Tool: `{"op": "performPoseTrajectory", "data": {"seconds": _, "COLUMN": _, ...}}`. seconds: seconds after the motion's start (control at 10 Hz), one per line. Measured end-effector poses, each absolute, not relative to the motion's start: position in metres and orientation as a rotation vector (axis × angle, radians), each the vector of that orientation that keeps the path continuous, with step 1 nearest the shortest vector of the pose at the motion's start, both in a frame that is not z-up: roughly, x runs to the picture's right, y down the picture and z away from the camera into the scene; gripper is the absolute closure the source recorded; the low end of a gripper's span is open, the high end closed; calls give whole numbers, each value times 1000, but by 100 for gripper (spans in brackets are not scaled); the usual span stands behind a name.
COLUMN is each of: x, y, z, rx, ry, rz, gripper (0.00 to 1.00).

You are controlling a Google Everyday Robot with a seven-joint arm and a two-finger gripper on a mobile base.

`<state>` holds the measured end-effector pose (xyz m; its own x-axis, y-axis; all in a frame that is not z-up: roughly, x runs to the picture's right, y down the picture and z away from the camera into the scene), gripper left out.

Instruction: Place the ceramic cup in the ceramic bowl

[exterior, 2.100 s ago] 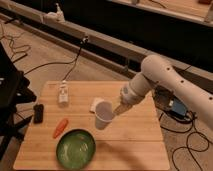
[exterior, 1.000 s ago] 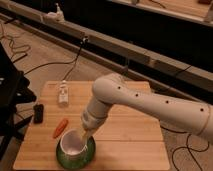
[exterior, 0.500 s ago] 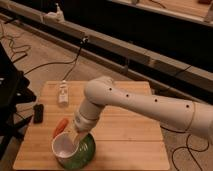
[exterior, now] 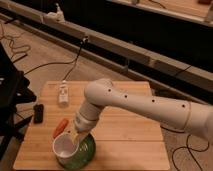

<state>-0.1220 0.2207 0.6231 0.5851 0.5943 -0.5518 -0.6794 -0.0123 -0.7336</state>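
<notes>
The ceramic cup is whitish, its open rim facing the camera, and it sits over the left part of the green ceramic bowl near the table's front edge. My gripper is at the end of the white arm, right against the cup's upper right side and over the bowl. The arm's wrist hides the bowl's back rim. I cannot tell whether the cup rests in the bowl or is held just above it.
An orange carrot-like item lies just left of the bowl. A small black object lies at the left edge. A white bottle lies at the back left of the wooden table. Cables run over the floor behind.
The arm carried the cup from the table's middle to the front left, over the bowl. In the last half second it has barely shifted; the cup stays over the bowl's left part.
</notes>
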Motion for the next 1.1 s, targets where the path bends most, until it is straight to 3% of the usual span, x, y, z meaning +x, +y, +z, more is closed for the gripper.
{"op": "performPoseTrajectory", "data": {"seconds": 0.2, "x": -124, "y": 228, "z": 641, "rx": -1240, "ry": 116, "rz": 1026, "gripper": 100}}
{"op": "performPoseTrajectory", "data": {"seconds": 0.4, "x": -122, "y": 230, "z": 657, "rx": -1247, "ry": 146, "rz": 1043, "gripper": 87}}
{"op": "performPoseTrajectory", "data": {"seconds": 0.9, "x": -106, "y": 235, "z": 698, "rx": -1238, "ry": 248, "rz": 1092, "gripper": 33}}
{"op": "performPoseTrajectory", "data": {"seconds": 1.1, "x": -101, "y": 234, "z": 708, "rx": -1230, "ry": 265, "rz": 1117, "gripper": 20}}
